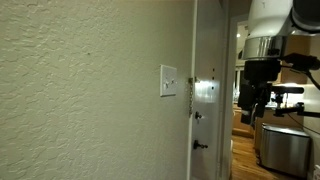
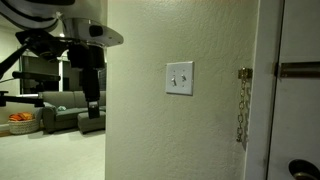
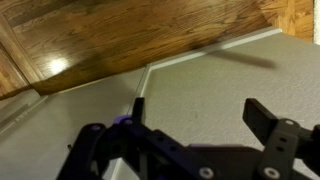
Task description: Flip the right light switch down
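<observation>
The tiny white right-hand toggle lever point(image 2: 185, 79) sits in a white rectangular wall plate point(image 2: 180, 66), bare wall point(image 2: 150, 130) around. The black gripper point(image 3: 195, 112) hangs well apart, jaws open.

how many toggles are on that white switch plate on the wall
2. Both sit side by side in the white wall plate in an exterior view: the left toggle and the right light switch. Nothing covers the plate, so none look hidden.

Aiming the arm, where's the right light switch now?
In an exterior view the right light switch is the right-hand toggle in the white wall plate, left of the door chain.
</observation>
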Controlling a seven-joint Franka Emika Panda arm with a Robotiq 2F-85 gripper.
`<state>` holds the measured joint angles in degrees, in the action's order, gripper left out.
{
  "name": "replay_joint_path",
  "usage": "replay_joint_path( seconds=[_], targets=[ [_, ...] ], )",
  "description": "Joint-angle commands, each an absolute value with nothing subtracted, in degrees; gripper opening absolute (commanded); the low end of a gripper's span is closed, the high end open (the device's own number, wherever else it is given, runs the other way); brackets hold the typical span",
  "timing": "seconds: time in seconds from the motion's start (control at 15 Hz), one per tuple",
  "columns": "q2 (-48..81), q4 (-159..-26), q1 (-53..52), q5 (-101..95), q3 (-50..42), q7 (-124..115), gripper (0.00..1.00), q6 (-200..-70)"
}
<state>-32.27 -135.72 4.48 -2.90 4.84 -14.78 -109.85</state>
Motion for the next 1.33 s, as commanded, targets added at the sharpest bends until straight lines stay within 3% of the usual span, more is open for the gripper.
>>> replay_joint_path(
  seconds=[0.0,0.67,1.27],
  targets=[
    [-28.63,-133.28,4.29,-4.32,4.60,-14.49,1.00,-111.85],
    [-14.44,-119.35,2.71,-4.33,2.33,-3.48,1.00,-115.35],
    [-11.17,-112.60,2.49,-4.71,0.65,6.13,1.00,-115.18]
  ],
)
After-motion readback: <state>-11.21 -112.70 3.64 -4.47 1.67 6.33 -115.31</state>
